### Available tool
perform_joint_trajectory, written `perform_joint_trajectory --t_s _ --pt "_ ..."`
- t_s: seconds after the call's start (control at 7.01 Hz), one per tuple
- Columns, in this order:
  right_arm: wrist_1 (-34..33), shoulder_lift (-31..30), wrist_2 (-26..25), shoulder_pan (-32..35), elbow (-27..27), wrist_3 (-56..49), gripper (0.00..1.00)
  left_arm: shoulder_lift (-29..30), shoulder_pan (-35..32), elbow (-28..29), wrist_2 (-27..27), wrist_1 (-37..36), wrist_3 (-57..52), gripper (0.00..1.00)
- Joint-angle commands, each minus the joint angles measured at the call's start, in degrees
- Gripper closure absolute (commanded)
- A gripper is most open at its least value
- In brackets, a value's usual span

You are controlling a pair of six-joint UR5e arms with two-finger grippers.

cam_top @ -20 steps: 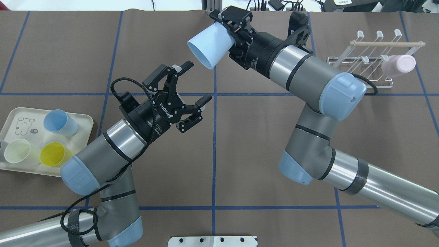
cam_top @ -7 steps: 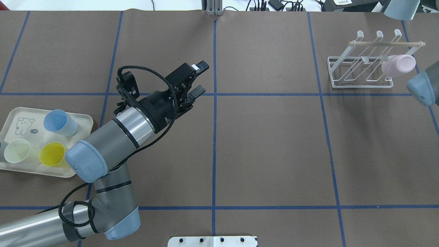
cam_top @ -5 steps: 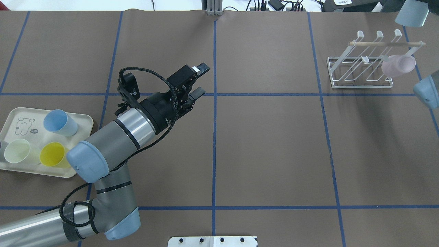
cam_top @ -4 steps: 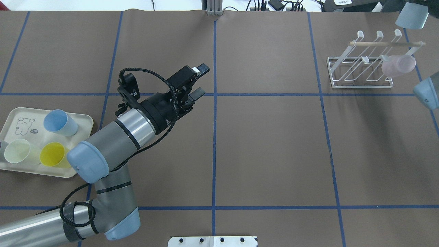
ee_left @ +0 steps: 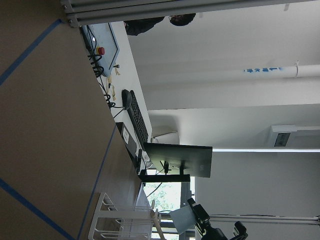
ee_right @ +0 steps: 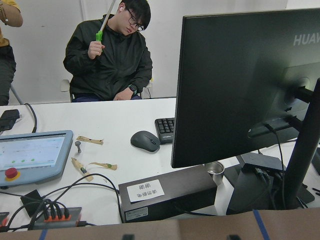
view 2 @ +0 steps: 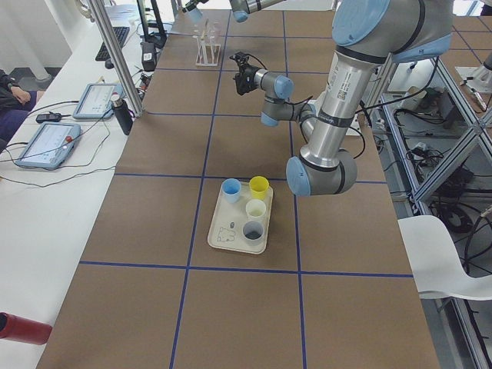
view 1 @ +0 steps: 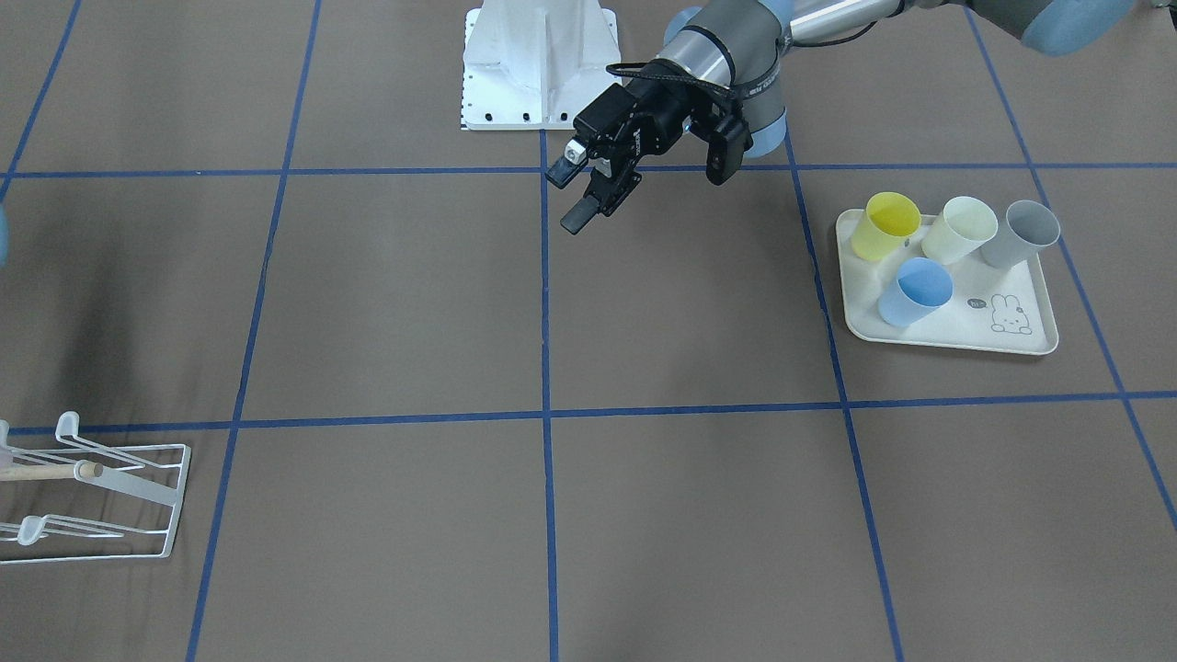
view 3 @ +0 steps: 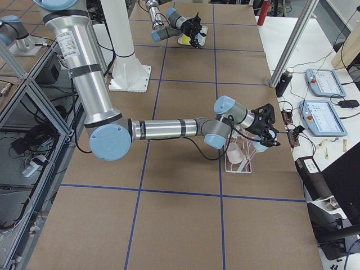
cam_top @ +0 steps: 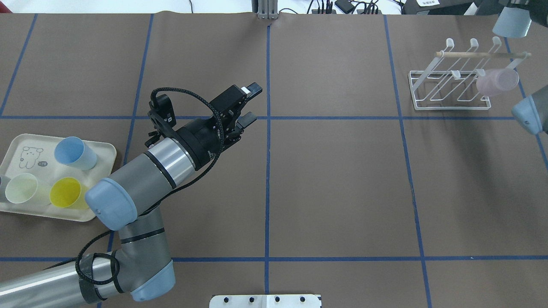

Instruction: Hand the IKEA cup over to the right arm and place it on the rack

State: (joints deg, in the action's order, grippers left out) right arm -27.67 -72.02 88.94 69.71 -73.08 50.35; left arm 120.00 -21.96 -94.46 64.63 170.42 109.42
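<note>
Pale blue and plain, the cup (cam_top: pixel 510 23) hangs clamped in the right tool (view 3: pixel 267 136) near the white wire rack (cam_top: pixel 449 92), beside a pink cup (cam_top: pixel 496 81) on its prongs (cam_top: pixel 472 42). We see the left tool (cam_top: pixel 248 105) open and empty above the tabletop (cam_top: pixel 342 179), well apart.

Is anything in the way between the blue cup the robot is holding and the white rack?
Nothing visible stands in the gap. The blue cup, in the right gripper, hangs in the air close to the rack. A pink cup sits on the rack's end nearest to it; the other prongs look free.
</note>
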Motion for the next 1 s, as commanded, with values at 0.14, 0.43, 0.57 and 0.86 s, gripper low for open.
perform_joint_trajectory --t_s 0.14,0.43,0.57,0.86 --pt "-0.02 0.39 -0.08 -0.89 2.06 -0.86 1.00 -0.03 0.16 0.41 -0.03 0.00 0.09 0.01" --pt "-0.11 0.39 -1.05 -1.77 2.50 -1.39 1.00 -0.12 0.16 0.41 -0.03 0.00 0.09 0.01" --pt "-0.11 0.39 -2.36 -2.12 2.59 -1.39 1.00 -0.12 0.16 0.59 -0.03 0.00 0.09 0.01" --pt "0.07 0.30 -2.72 -2.21 3.82 -1.39 1.00 -0.47 0.34 0.59 -0.12 0.00 0.35 0.01"
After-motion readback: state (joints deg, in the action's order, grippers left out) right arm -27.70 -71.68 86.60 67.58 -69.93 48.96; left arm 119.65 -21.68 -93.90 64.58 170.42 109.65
